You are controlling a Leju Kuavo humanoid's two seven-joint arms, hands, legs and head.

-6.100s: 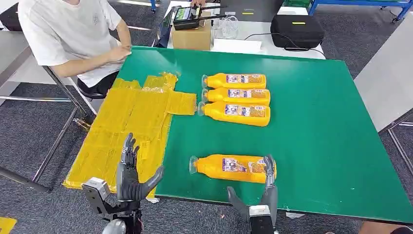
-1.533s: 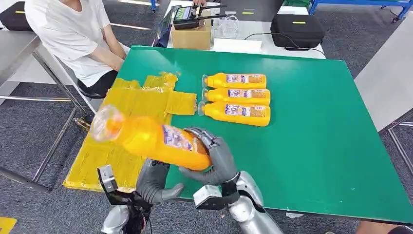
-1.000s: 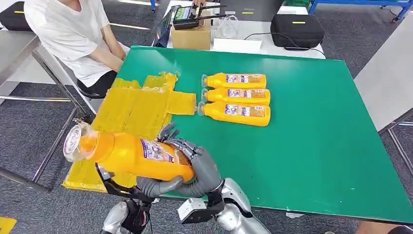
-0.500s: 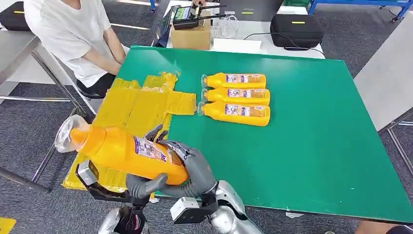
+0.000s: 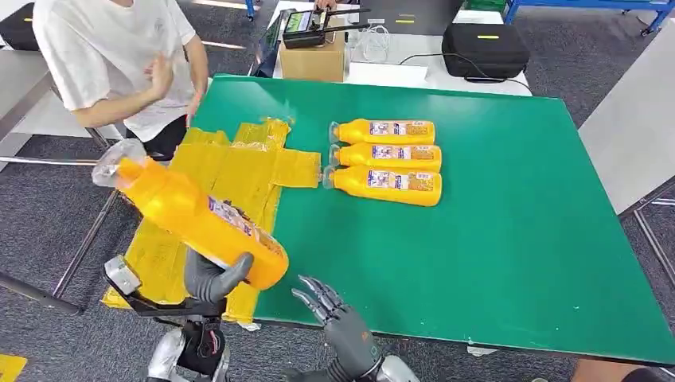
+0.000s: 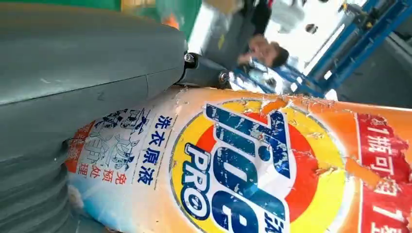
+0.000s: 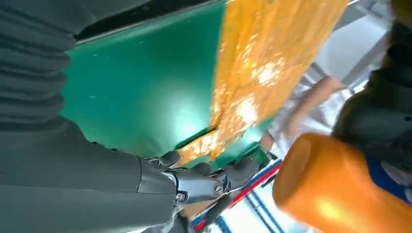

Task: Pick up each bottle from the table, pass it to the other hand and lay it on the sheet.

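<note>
Now the left hand [image 5: 213, 277] alone grips the orange detergent bottle [image 5: 191, 219] near its base, held aloft over the yellow sheet [image 5: 215, 199] at the green table [image 5: 509, 239] edge; the right hand [image 5: 338, 314] hangs empty, fingers spread. Lower it level before letting go (its clear-capped neck tilts up, away). Its label is scuffed, glossy, printed blue and red.
</note>
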